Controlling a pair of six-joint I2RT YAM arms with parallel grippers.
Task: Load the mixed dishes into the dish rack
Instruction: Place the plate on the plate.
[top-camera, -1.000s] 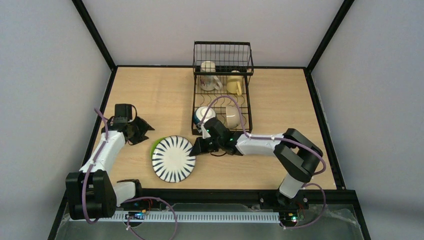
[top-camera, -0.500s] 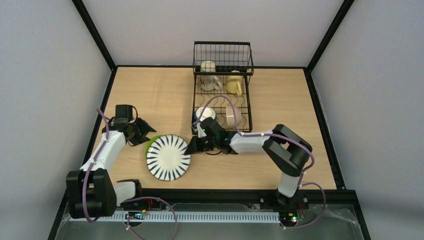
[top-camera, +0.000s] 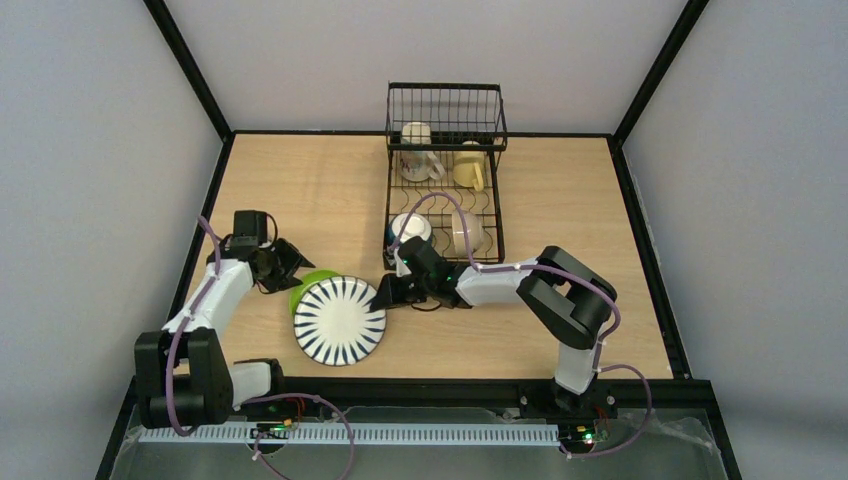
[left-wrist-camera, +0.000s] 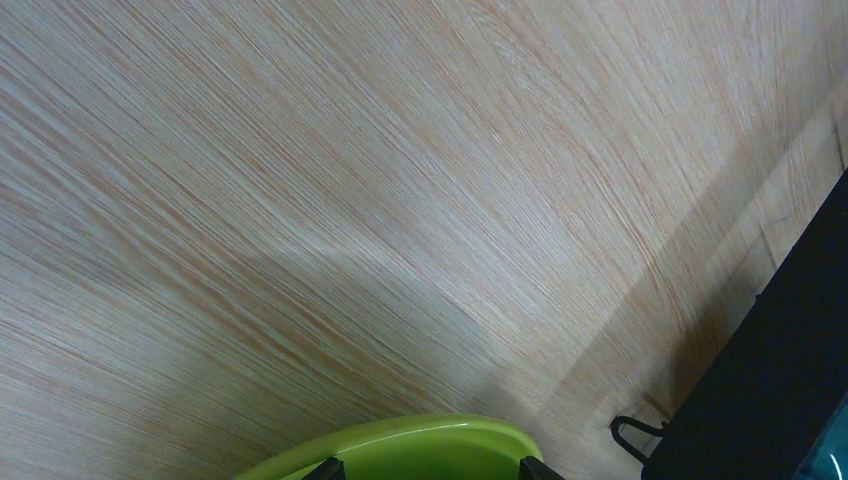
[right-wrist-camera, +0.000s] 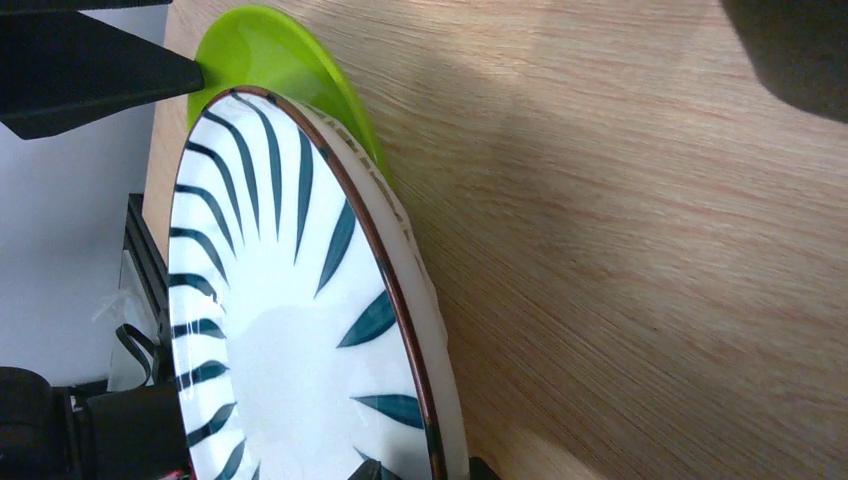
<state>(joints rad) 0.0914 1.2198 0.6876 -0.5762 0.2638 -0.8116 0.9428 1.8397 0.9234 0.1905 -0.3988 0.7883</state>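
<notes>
The white plate with dark radial stripes (top-camera: 340, 320) lies near the table's front, overlapping the green plate (top-camera: 308, 284). My right gripper (top-camera: 386, 295) is opening at the striped plate's right rim; in the right wrist view the rim (right-wrist-camera: 400, 330) runs between its fingertips (right-wrist-camera: 425, 470). My left gripper (top-camera: 287, 263) is open at the green plate's left edge. In the left wrist view the green rim (left-wrist-camera: 420, 445) lies between its spread fingertips (left-wrist-camera: 432, 470). The black dish rack (top-camera: 445, 110) holds mugs (top-camera: 470, 170) above, and a blue-outside bowl (top-camera: 408, 228) and a cream bowl (top-camera: 466, 232) below. No yellow plate is in view.
The black frame rail (top-camera: 480, 388) runs along the table's front edge just in front of the plates. Black posts stand at the back corners. The rack stands at the back centre, close behind my right arm (top-camera: 500, 285).
My right gripper has begun to open at the striped plate's rim. My left gripper has edged toward the green plate's rim.
</notes>
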